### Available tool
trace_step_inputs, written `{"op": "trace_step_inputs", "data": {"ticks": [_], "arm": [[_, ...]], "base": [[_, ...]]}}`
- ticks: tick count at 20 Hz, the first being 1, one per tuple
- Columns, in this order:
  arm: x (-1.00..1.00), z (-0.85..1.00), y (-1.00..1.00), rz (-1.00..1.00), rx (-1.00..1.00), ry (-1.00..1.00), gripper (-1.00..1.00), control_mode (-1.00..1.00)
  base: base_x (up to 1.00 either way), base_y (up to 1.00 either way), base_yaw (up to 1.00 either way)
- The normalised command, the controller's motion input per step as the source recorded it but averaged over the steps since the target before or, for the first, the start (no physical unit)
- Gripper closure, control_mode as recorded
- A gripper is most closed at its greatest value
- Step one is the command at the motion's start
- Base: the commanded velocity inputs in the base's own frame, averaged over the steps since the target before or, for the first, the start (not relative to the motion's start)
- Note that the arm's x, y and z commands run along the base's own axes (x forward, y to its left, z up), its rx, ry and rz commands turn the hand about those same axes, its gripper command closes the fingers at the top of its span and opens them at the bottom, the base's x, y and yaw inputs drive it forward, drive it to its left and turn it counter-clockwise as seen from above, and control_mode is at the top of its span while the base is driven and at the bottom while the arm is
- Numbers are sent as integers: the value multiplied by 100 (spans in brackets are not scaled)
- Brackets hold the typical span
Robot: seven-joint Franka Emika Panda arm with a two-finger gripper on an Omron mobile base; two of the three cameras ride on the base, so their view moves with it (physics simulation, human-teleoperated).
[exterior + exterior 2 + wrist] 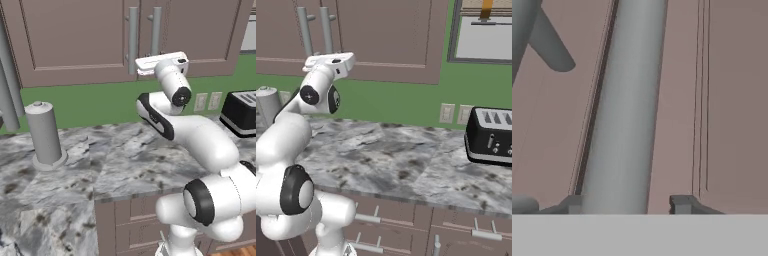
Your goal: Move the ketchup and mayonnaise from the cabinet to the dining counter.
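The two-finger gripper (626, 204) straddled the long grey bar handle (624, 100) of the brownish-mauve cabinet (732, 100) toward twelve o'clock, jaws partly closed, needing firm, centred contact before pulling.

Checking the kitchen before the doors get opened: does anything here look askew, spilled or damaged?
Nothing stands out. The cabinet doors sit closed and flush, the toaster and the paper towel roll stand upright on the marbled worktop, and no spill shows. The gripper straddles a door handle.

Closed cabinet (75, 40) doors hide whatever sits inside.
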Motion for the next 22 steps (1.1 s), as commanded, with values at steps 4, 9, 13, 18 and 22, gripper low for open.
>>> {"op": "trace_step_inputs", "data": {"ticks": [4,9,13,18,22], "arm": [[-94,0,-9,0,0,0,100,-100],[-100,0,-26,1,0,0,100,-100],[-100,0,-49,3,-2,-1,100,-100],[-100,0,-66,2,-3,0,100,-100],[-99,0,-65,5,-3,0,100,-100]], "base": [[0,0,0],[0,0,0],[0,0,0],[0,0,0],[0,0,0]]}}
